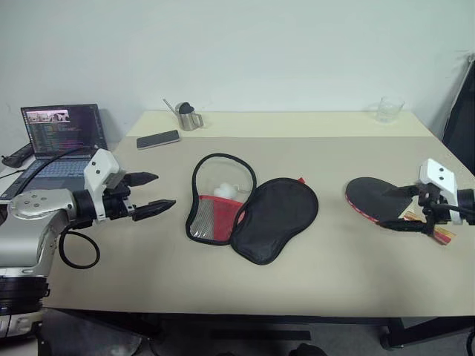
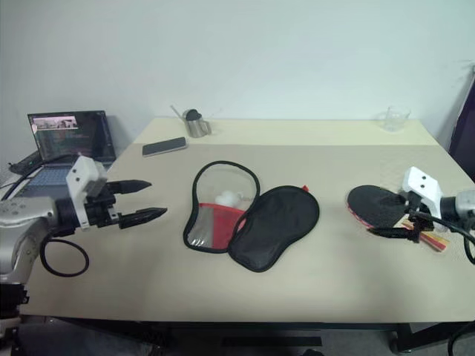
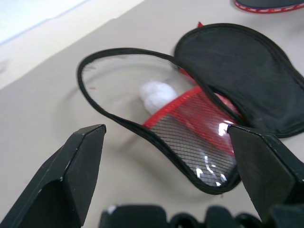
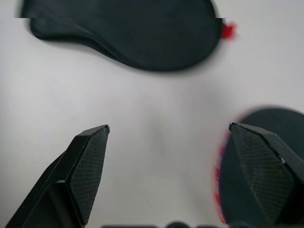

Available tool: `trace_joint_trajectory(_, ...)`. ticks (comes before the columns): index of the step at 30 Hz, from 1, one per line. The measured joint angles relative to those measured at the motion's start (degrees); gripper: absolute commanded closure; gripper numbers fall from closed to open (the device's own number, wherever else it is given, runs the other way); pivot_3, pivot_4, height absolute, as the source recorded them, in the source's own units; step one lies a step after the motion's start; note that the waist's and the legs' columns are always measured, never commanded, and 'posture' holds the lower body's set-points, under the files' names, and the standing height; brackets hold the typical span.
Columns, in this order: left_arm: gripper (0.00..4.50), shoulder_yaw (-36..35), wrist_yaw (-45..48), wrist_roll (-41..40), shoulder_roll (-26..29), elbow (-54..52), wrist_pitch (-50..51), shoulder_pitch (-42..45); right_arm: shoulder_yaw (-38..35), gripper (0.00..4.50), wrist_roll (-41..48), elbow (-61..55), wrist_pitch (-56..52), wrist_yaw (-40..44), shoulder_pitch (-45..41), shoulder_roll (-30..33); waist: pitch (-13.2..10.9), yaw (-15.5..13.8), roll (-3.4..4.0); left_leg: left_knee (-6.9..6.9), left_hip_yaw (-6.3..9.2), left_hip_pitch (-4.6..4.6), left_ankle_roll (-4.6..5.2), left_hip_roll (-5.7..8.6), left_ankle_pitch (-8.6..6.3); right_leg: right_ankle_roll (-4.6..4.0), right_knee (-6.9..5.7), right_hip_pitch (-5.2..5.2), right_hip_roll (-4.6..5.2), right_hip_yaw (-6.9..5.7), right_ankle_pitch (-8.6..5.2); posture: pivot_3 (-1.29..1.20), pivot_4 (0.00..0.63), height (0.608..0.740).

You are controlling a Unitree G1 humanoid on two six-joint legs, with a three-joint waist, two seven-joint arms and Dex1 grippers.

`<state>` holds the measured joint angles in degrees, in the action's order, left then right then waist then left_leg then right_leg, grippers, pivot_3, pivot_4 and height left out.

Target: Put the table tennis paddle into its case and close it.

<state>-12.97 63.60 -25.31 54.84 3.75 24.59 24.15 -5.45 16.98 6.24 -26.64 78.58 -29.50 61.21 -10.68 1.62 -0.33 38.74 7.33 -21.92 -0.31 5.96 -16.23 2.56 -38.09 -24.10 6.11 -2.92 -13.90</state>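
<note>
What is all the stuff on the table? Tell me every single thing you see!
Soft paddle-shaped fabric case: one, black with red mesh pocket, lying unzipped at the table's middle.
Round white lump: one, white, inside the open case.
Rigid table tennis paddle: one, black face, red edge, on the table's right side.
Flat phone: one, dark, far left of the table.
Small metal jug: one, silver, far edge beside the phone.
Clear glass cup: one, see-through, far right corner.
Open laptop: one, dark, left of the table.
Beige table: one.
Left claw: black, open, left of the case.
Right claw: black, open, by the paddle.
</note>
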Motion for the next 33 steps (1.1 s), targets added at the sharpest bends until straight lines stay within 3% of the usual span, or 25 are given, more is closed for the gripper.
trace_joint_trajectory(8, 0.00, 0.23, 0.49, 0.14, 1.37, -0.50, 0.98, -0.14, -0.93, 0.05, 2.07, -4.00, -0.30, -2.71, 2.65, -1.55, -0.01, -0.27, -0.11, 0.01, -0.04, 0.02, 0.06, -0.01, -0.03, 0.03, 0.02, 0.02, 0.00, 0.03, 0.01, 0.00, 0.150, 0.740)
trace_joint_trajectory(15, 0.00, 7.28, -5.94, 6.54, -9.69, 17.17, -1.06, 15.43, -4.84, 0.05, 4.10, -9.23, -2.86, -5.12, 8.59, -0.46, 0.01, -2.22, -0.17, 0.11, -0.07, 0.00, 0.07, 0.06, -0.03, 0.11, 0.04, 0.08, -0.02, -0.01, 0.07, 0.00, 0.150, 0.740)
trace_joint_trajectory(21, 0.00, 11.29, -10.23, 9.42, -19.43, 30.14, 2.64, 22.57, -7.53, 0.05, 5.35, -13.11, -5.65, -7.60, 11.52, 0.18, -0.11, -1.97, -0.50, 0.17, -0.08, -0.10, 0.10, 0.07, -0.05, 0.15, 0.06, 0.02, 0.00, 0.04, 0.09, 0.00, 0.150, 0.740)
trace_joint_trajectory(33, 0.00, 11.07, -8.22, 7.79, -21.63, 28.16, 9.93, 21.52, -10.20, 0.05, 6.90, -15.95, -7.86, -10.11, 15.49, 1.97, -0.07, -1.60, -0.58, 0.17, -0.15, -0.02, 0.10, 0.05, -0.05, 0.18, 0.04, 0.05, 0.00, 0.11, 0.10, 0.00, 0.150, 0.740)
